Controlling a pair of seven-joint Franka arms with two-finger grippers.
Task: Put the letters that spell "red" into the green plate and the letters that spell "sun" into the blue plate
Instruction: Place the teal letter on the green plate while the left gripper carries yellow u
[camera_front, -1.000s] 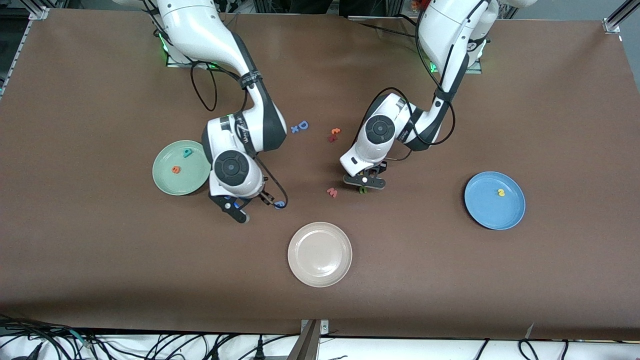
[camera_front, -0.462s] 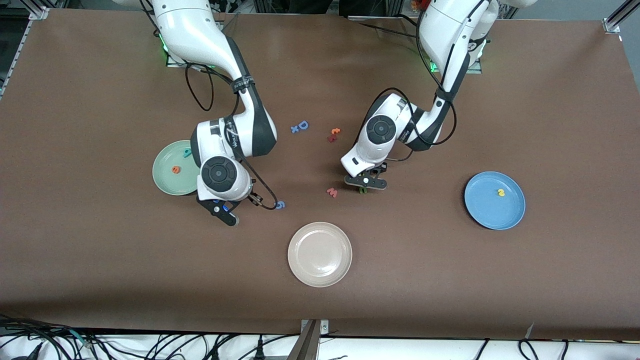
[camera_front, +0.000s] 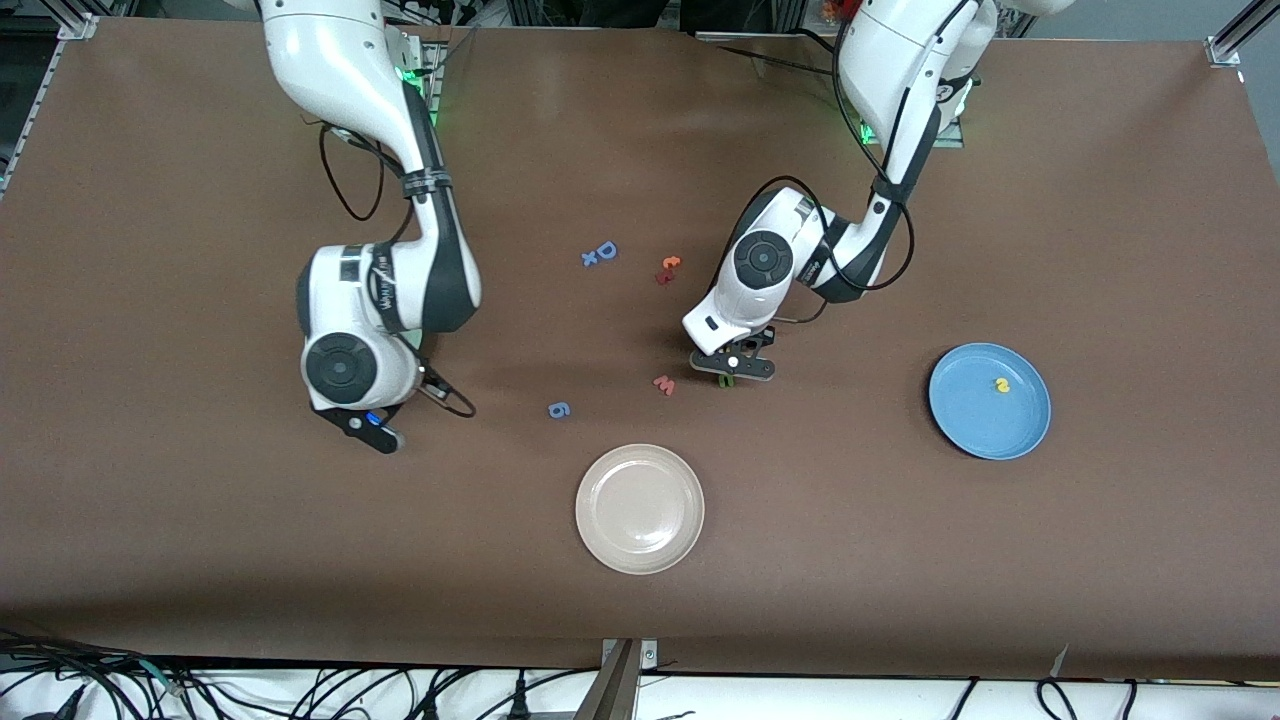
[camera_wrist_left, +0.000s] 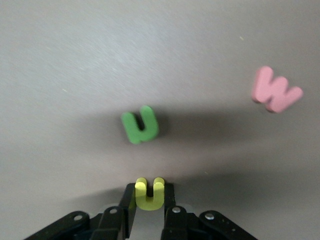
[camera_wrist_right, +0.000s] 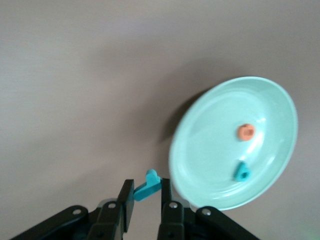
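My right gripper (camera_wrist_right: 147, 190) is shut on the small teal "r" (camera_wrist_right: 148, 188) and hangs just outside the rim of the green plate (camera_wrist_right: 210, 130). In that plate lie the orange "e" (camera_wrist_right: 245, 132) and the teal "d" (camera_wrist_right: 242, 171). In the front view the right arm covers this plate, with the right gripper (camera_front: 362, 426) below the wrist. My left gripper (camera_wrist_left: 149, 194) is shut on the yellow "u" (camera_wrist_left: 149, 195), low over the table beside the green "n" (camera_wrist_left: 140, 125). The blue plate (camera_front: 975, 425) holds the yellow "s" (camera_front: 1001, 384).
A red "w" (camera_front: 664, 384) lies next to the left gripper (camera_front: 730, 376). A blue "g"-like letter (camera_front: 559, 409) lies between the arms. A blue "D" (camera_front: 605, 250) and orange and red letters (camera_front: 668, 270) lie nearer the bases. The cream plate (camera_front: 639, 508) is nearest the front camera.
The right arm swung with the teal "r" from beside the blue "g"-like letter toward its own end of the table, now covering the green plate. The left gripper closed on the yellow "u".
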